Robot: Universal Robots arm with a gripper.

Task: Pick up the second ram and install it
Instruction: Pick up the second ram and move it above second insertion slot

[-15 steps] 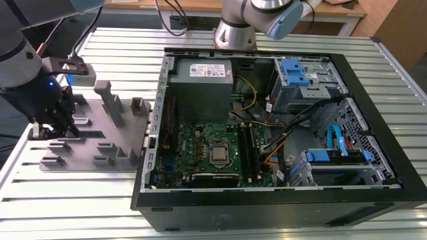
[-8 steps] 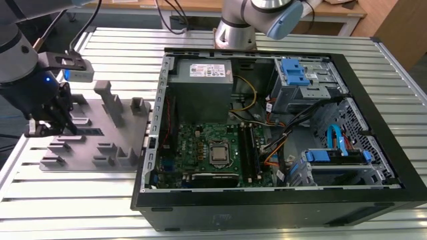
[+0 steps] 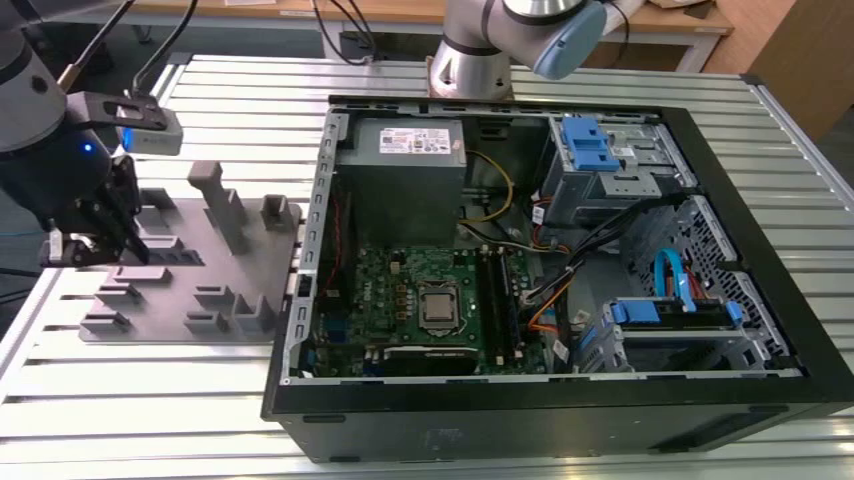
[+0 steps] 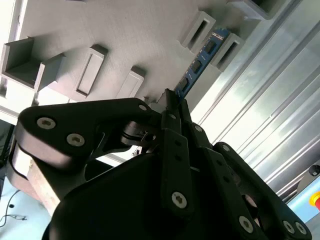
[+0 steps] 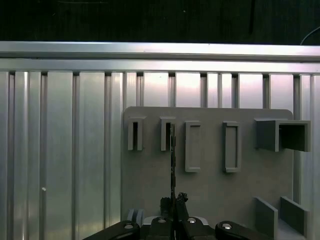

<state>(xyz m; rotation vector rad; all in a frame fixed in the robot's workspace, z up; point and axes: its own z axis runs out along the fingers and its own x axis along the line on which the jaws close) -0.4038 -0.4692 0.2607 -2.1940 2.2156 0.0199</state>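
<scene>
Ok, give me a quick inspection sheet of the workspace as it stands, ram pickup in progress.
Surface: slotted aluminium table, carrying a grey fixture plate and an open computer case.
Job's things: second ram is held on edge above the fixture plate.
Clutter: nothing seen.
End effector: end effector is over the fixture plate, closed on the ram's near end.
Cables: wire bundle inside the case, beside the motherboard.
Surroundings: arm base beyond the case.
</scene>
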